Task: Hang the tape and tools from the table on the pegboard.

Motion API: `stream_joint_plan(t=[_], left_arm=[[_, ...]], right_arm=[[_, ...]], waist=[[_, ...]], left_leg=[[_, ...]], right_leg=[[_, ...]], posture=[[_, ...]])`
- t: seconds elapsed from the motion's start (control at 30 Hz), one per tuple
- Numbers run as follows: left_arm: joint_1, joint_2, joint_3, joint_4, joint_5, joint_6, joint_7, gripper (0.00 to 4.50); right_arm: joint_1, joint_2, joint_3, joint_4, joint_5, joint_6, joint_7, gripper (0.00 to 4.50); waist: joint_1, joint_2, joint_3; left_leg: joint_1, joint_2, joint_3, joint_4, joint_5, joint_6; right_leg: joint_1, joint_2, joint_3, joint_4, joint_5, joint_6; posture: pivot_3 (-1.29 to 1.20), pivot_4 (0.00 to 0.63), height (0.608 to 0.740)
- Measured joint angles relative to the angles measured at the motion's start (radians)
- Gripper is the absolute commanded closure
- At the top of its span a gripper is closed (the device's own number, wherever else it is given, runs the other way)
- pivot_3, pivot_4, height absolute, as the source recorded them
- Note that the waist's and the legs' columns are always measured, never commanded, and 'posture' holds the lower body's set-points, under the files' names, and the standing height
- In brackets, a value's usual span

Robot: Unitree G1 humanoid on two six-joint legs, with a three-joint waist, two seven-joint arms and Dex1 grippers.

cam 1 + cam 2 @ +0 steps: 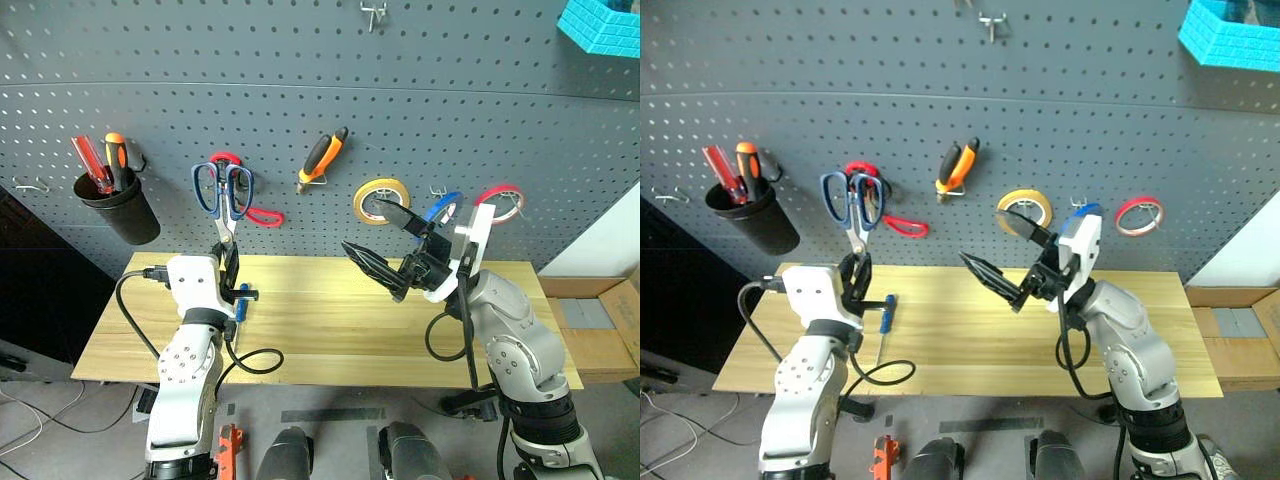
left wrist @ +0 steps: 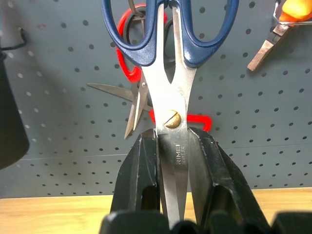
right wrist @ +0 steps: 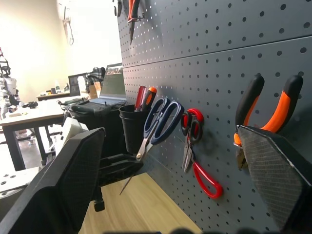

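Lighting: even, bright, indoor.
My pegboard (image 1: 330, 90) bows at the edges; soft shadows; window glare washes my right wrist view.

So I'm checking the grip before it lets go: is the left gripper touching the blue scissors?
Touching. In the left wrist view, the left gripper is shut on the blades of the blue scissors just below the pivot screw, both fingers pressed against the metal.

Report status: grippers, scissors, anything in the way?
Left gripper shut on blue-handled scissors, handles up at the pegboard. Right gripper open, empty. Red-handled scissors hang directly behind.
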Motion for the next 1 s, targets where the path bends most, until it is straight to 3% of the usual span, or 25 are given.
stream_joint_plan(t=[0.37, 0.4, 0.73, 1.0], left_arm=[[-0.099, -0.001, 0.024, 0.139, -0.031, 0.007, -0.008, 4.02], [-0.115, -0.002, 0.027, 0.148, -0.042, 0.013, -0.009, 3.31], [-0.153, -0.002, 0.040, 0.191, -0.081, 0.015, -0.031, 0.05], [-0.101, -0.019, 0.043, 0.197, -0.068, 0.148, 0.032, 0.05]], right_arm=[[-0.001, -0.003, 0.003, -0.004, -0.001, 0.007, -0.006, 0.00], [-0.001, -0.003, 0.003, -0.004, -0.001, 0.009, -0.006, 0.00], [-0.001, -0.005, 0.003, -0.005, -0.001, 0.021, -0.017, 0.00], [0.014, -0.075, 0.046, -0.006, -0.060, 0.054, -0.021, 0.00]], waist=[[0.000, 0.000, 0.000], [0.000, 0.000, 0.000], [-0.003, 0.000, 0.000], [-0.003, 0.000, 0.000]], left_leg=[[0.000, 0.000, 0.000, 0.000, 0.000, 0.000], [0.000, 0.000, 0.000, 0.000, 0.000, 0.000], [0.001, 0.000, -0.001, 0.000, 0.000, 0.001], [0.001, 0.000, -0.001, 0.000, -0.002, 0.003]], right_leg=[[0.000, 0.000, 0.000, 0.000, 0.000, 0.000], [0.000, 0.000, 0.000, 0.000, 0.000, 0.000], [0.001, 0.000, 0.000, 0.000, 0.000, 0.000], [0.001, 0.000, 0.000, 0.000, 0.000, 0.000]], posture=[[0.02, 0.151, 0.740], [0.02, 0.154, 0.740], [0.02, 0.166, 0.740], [0.02, 0.192, 0.740]])
